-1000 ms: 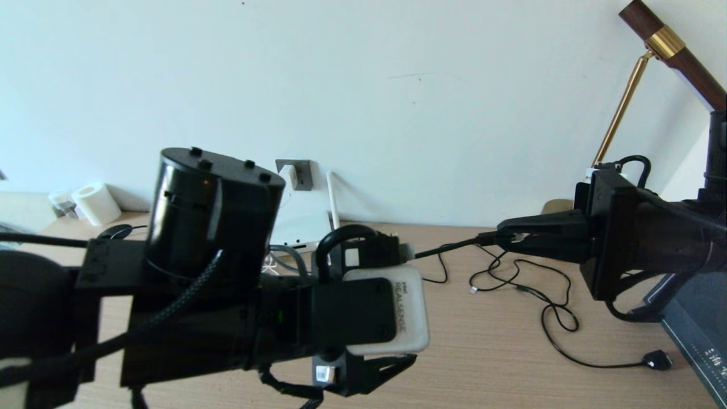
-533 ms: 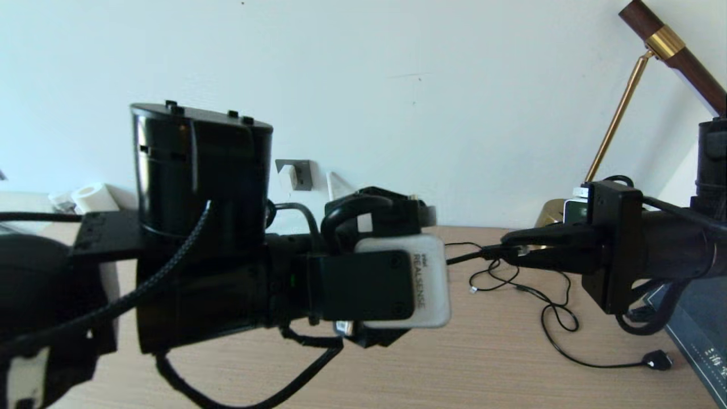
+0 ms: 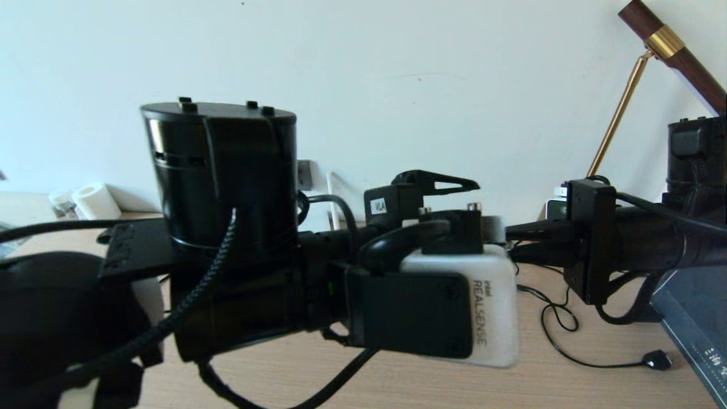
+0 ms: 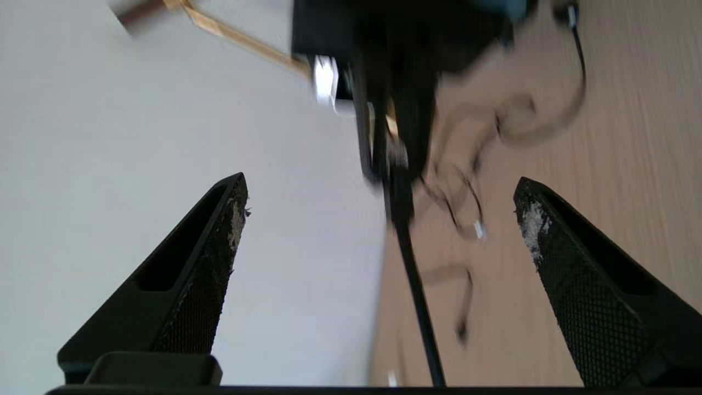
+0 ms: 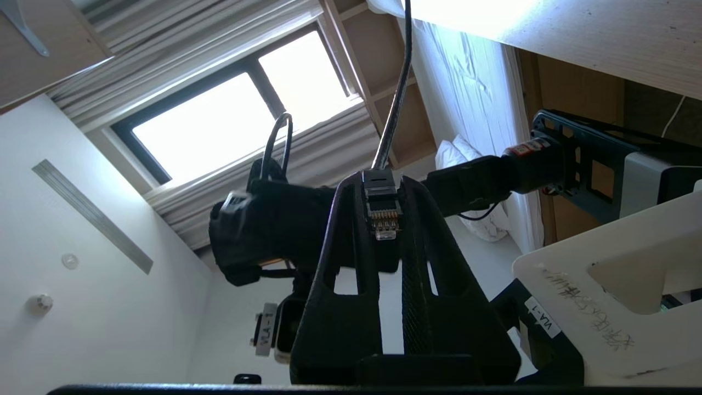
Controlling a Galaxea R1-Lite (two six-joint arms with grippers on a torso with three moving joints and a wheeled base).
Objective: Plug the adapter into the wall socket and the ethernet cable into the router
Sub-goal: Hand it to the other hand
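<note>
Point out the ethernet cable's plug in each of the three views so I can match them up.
Head view: plug itself hidden; it sits between the tips of the right gripper, behind the left arm's camera.
Left wrist view: blurred, the ethernet cable running up to the dark right gripper.
Right wrist view: plug of the ethernet cable pinched at the fingertips.
Shared landmark: the right gripper.

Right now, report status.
Right gripper shut on cable plug. Left gripper open, empty. Left arm blocks head view of router.
</note>
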